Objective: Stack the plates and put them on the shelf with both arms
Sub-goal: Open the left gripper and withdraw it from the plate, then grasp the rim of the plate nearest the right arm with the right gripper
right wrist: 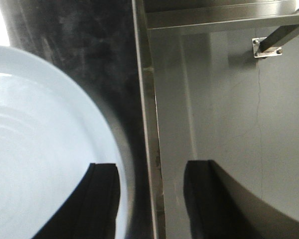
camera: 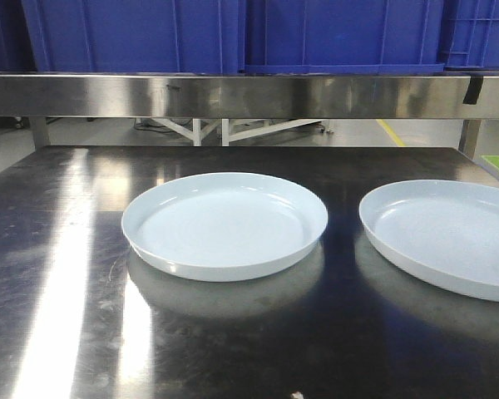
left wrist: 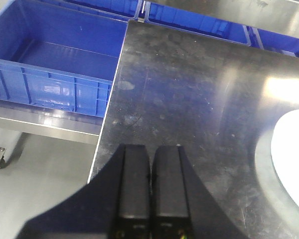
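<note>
Two pale blue-white plates lie apart on the dark steel table (camera: pixel 58 249). One plate (camera: pixel 224 223) sits at the middle, the other plate (camera: pixel 449 233) at the right, cut off by the frame edge. No arm shows in the front view. My left gripper (left wrist: pixel 150 149) is shut with nothing in it, over the table's left part; a plate's rim (left wrist: pixel 294 159) shows at its right. My right gripper (right wrist: pixel 152 167) is open above the table's right edge, its left finger (right wrist: pixel 102 194) over the right plate (right wrist: pixel 40 149), its right finger over the floor.
A steel shelf rail (camera: pixel 233 91) crosses the back of the table, with blue crates (camera: pixel 133 33) on it. Left of the table a blue crate (left wrist: pixel 55 64) stands lower down. Grey floor (right wrist: pixel 229 124) lies beyond the table's right edge (right wrist: pixel 148 124).
</note>
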Robot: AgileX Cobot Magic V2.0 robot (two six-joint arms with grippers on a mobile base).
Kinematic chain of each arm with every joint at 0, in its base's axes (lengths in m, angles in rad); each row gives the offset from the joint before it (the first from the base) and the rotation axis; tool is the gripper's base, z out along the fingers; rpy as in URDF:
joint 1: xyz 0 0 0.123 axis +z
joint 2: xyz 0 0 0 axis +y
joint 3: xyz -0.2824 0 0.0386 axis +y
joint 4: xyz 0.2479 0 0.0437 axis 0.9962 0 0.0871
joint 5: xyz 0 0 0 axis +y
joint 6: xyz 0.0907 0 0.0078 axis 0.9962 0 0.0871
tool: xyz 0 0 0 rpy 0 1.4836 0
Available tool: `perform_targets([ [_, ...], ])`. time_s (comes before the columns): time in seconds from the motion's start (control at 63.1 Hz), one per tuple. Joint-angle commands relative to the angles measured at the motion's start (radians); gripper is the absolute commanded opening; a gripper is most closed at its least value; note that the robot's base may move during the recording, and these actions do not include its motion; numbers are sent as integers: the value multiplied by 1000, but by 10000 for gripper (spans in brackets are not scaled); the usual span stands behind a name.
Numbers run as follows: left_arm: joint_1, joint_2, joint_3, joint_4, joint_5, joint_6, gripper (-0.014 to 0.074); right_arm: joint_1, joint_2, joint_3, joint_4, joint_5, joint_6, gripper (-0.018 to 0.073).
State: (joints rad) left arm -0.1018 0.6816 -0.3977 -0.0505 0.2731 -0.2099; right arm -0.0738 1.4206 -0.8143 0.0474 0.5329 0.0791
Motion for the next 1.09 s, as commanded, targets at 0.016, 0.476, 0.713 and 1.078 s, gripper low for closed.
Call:
perform_targets([
  [0.016,2,-3,-28,-2,-79,-9,89,16,-25,-32,0,-39,3,413],
  [0.476,2,-3,-28,-2,-79,-9,89,25,40,-32,0,-34,3,412],
  [0.713,2,-3,-28,-2,-79,-9,89,25,42,-32,-1,-46,3,67],
  [1.078,2,-3,-28,-2,-79,-9,89,24,26,-85,-14,-35,3,53],
])
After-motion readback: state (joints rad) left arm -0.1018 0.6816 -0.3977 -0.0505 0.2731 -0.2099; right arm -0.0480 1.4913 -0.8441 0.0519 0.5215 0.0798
